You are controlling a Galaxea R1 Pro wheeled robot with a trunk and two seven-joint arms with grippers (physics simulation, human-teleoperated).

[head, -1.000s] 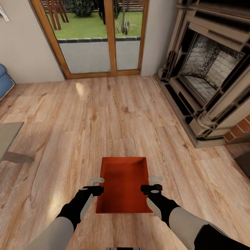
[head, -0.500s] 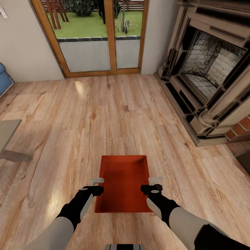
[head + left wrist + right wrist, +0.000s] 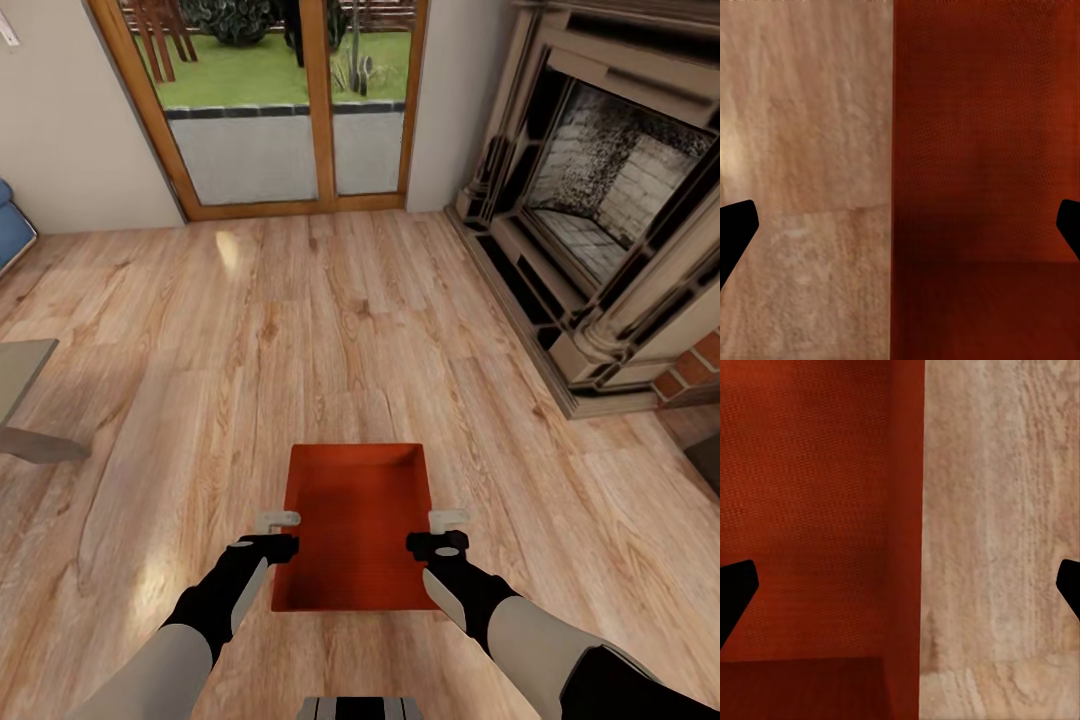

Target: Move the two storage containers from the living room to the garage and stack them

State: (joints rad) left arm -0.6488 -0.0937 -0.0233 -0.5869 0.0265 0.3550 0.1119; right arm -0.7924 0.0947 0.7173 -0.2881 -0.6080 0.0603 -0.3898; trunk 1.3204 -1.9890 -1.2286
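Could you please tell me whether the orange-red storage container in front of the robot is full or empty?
Empty: the storage container shows only its bare orange-red bottom and inner walls, open side up.

One bin (image 3: 357,525) rests in front of me, on the light plank floor (image 3: 300,330) of the living room. It is orange-red, rectangular, open at the top, with thin walls and a flat bottom (nothing inside it that I can see). It sits level, its long axis running away from me. Each of its long walls is below one of my open grippers, left (image 3: 279,532) and right (image 3: 446,531). My wrist cameras look along those walls, one on each side.
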